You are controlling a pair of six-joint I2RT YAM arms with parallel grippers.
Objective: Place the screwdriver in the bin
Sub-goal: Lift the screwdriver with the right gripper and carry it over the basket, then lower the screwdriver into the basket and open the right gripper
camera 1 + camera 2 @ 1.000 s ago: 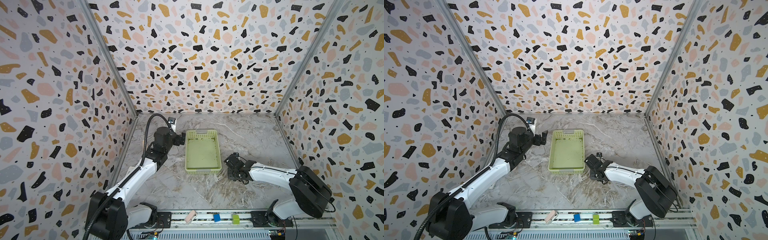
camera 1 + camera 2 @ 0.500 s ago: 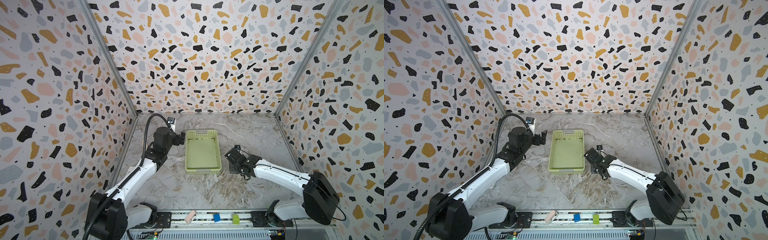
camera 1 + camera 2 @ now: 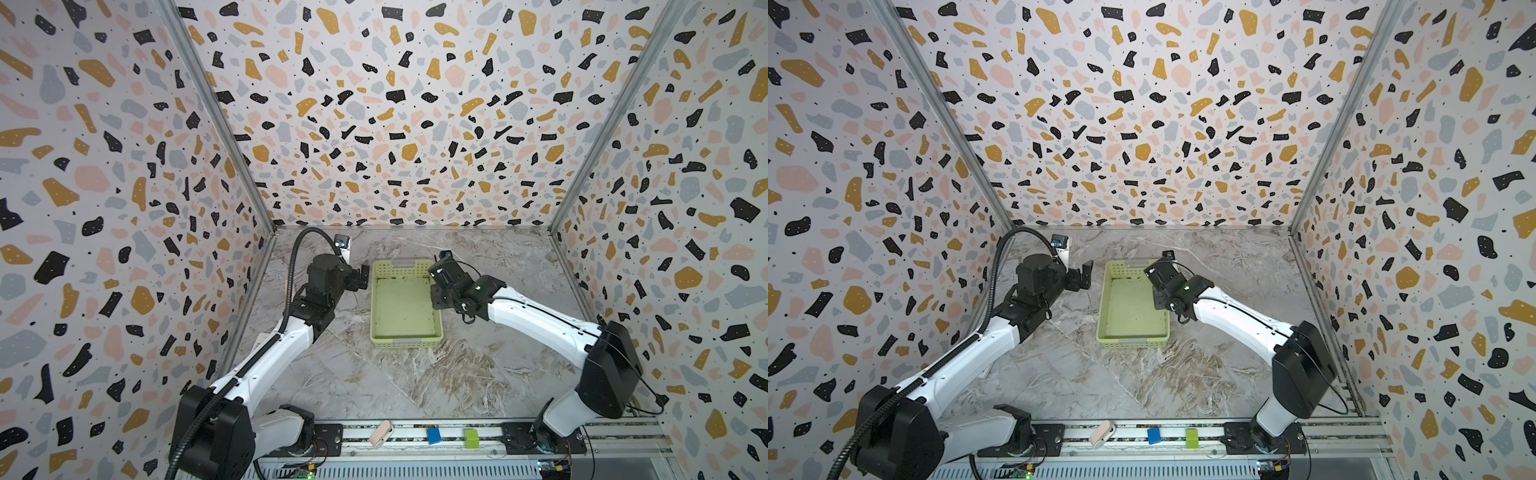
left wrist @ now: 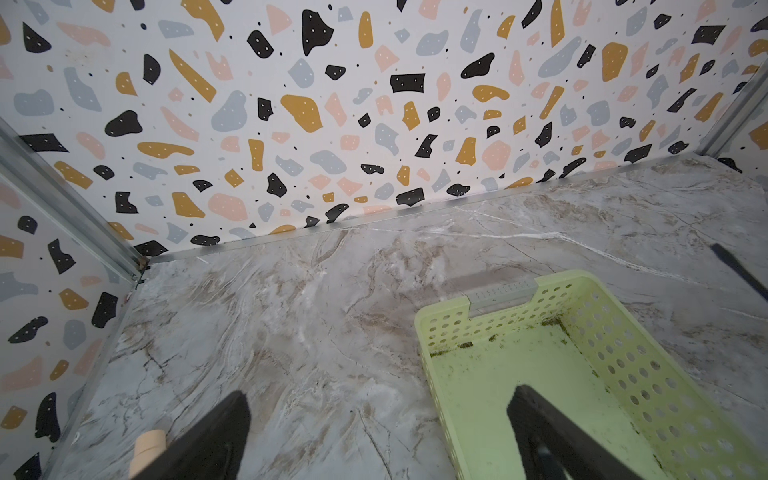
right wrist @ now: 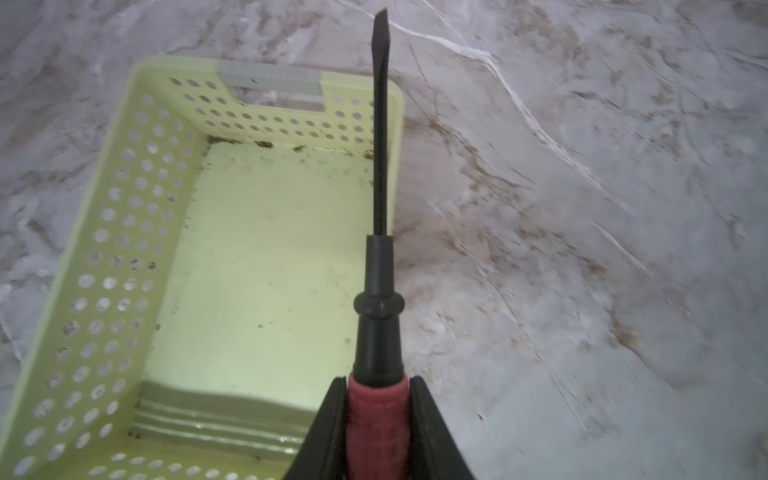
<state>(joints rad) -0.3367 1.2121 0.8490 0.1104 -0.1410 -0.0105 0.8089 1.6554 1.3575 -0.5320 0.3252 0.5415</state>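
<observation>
Lately, the right tool, clamped on the red-pink handle of the slim black-shafted screwdriver, has been carried from beside the pale yellow-green perforated plastic bin to above its right wall; release is judged near. The left tool is held wide, empty.

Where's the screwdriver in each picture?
Top view: hidden in the right gripper, too small to see.
Top view: likewise, in the right gripper.
Left wrist: only the screwdriver's black shaft, past the bin's far corner.
Right wrist: red handle pinched, shaft along the bin's wall.
Shared landmark: the bin.
</observation>
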